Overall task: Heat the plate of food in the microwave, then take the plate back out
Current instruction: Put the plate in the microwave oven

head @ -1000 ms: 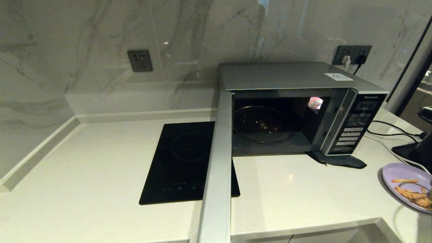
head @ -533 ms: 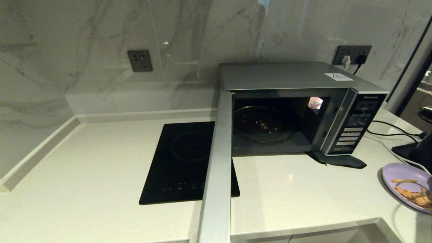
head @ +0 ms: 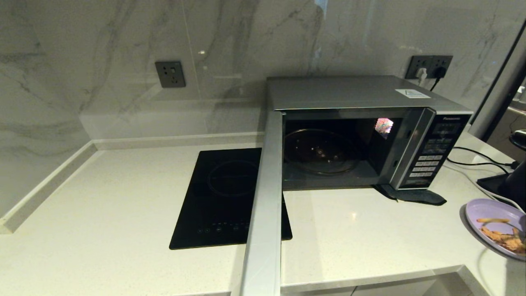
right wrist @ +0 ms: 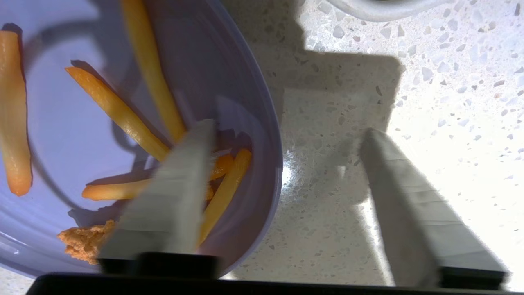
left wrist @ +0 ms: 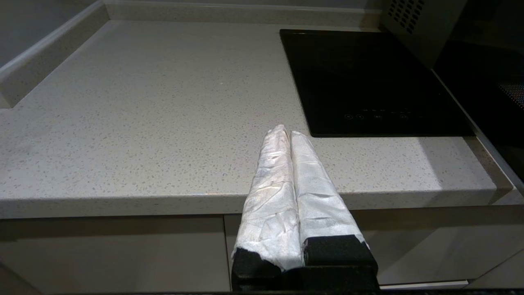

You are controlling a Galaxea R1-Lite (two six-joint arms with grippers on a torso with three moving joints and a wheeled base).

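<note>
The lilac plate of food (head: 489,210) sits on the counter at the far right, cut by the picture's edge, with fries and a crumbly breaded piece on it. My right gripper (right wrist: 287,128) is open and straddles the plate's (right wrist: 61,123) rim: one finger hangs over the fries, the other over bare counter outside. The silver microwave (head: 349,92) stands at the back with its door (head: 267,185) swung wide open and the glass turntable (head: 320,151) bare. My left gripper (left wrist: 287,131) is shut on nothing, parked before the counter's front edge.
A flat black induction hob (head: 230,197) lies left of the open door, which juts out past the counter's front. A dark mat (head: 415,195) sticks out under the microwave's right front. Cables (head: 476,156) and a dark object (head: 509,185) lie behind the plate.
</note>
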